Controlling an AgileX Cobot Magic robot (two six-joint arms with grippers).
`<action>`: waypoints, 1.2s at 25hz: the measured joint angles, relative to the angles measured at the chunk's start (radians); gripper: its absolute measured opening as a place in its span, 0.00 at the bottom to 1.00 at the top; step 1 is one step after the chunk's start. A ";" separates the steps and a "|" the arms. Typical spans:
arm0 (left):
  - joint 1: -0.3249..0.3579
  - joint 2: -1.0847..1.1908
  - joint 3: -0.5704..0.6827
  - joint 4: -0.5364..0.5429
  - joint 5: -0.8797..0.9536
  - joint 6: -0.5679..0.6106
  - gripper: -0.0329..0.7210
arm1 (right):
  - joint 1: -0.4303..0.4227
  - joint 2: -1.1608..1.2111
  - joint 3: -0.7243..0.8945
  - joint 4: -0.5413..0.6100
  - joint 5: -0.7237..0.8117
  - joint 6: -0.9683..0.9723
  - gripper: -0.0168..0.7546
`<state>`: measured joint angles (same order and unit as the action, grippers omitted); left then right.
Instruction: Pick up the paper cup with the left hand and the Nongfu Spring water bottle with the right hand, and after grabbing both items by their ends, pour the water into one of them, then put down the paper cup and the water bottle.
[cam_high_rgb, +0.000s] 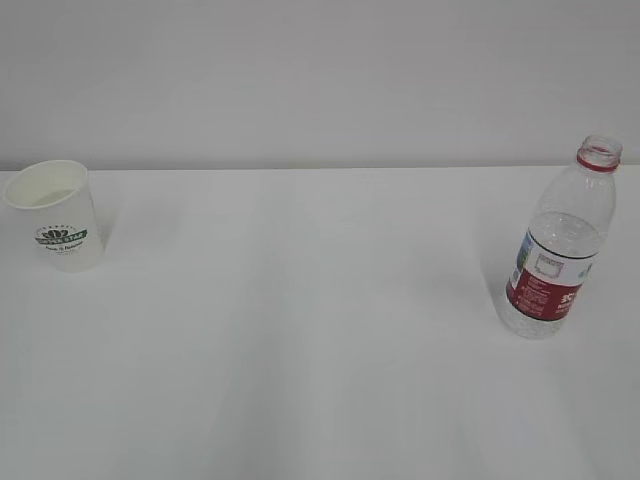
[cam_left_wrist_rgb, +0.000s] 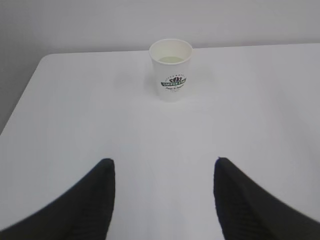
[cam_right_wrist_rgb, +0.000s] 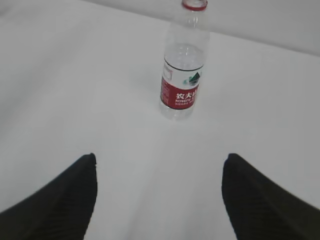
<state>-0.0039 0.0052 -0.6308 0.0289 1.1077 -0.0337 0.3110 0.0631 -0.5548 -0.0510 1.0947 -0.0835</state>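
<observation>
Close to the left wrist camera, the left hand (cam_left_wrist_rgb: 162, 200) has its two black fingers (cam_left_wrist_rgb: 85, 205) spread wide apart, with nothing between them. Only bare white table (cam_left_wrist_rgb: 75, 115) lies under it. Farther on, near the back edge of the table, the paper cup (cam_left_wrist_rgb: 171, 70) stands upright, well apart from the hand. There looks to be a pale pool low inside it, maybe water, but it is hard to be sure.

The cup is light and thin. I think it will bend or crush if it is squeezed hard, and it could tip if it is bumped. A soft hold around the middle of its side, below the rim, seems best.

Close to the right wrist camera, the right hand (cam_right_wrist_rgb: 159, 200) is spread wide too, and it holds nothing. Past it, the Nongfu Spring water bottle (cam_right_wrist_rgb: 182, 65) stands upright with no cap on. It is also well apart from its hand.

The bottle is clear, smooth plastic, so it may slip. It looks more than half full, so it probably has some weight, but it could still be knocked over. Its thin wall will dent under a hard squeeze. The part with the red label, or the ribs just under it, looks like a good place to hold.

In the exterior view, the cup stands far left and the bottle far right, well apart. No arm shows there.
</observation>
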 joint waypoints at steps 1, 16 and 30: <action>0.000 0.000 0.000 0.000 0.005 0.000 0.64 | 0.000 -0.008 0.000 0.002 0.019 0.004 0.78; 0.000 0.000 0.050 0.038 0.051 0.003 0.64 | 0.000 -0.056 0.052 0.008 0.068 0.043 0.78; 0.000 0.000 0.111 0.040 0.007 0.003 0.65 | 0.000 -0.056 0.055 0.008 0.061 0.045 0.78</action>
<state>-0.0039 0.0052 -0.5199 0.0691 1.1151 -0.0308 0.3110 0.0072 -0.4999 -0.0425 1.1554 -0.0386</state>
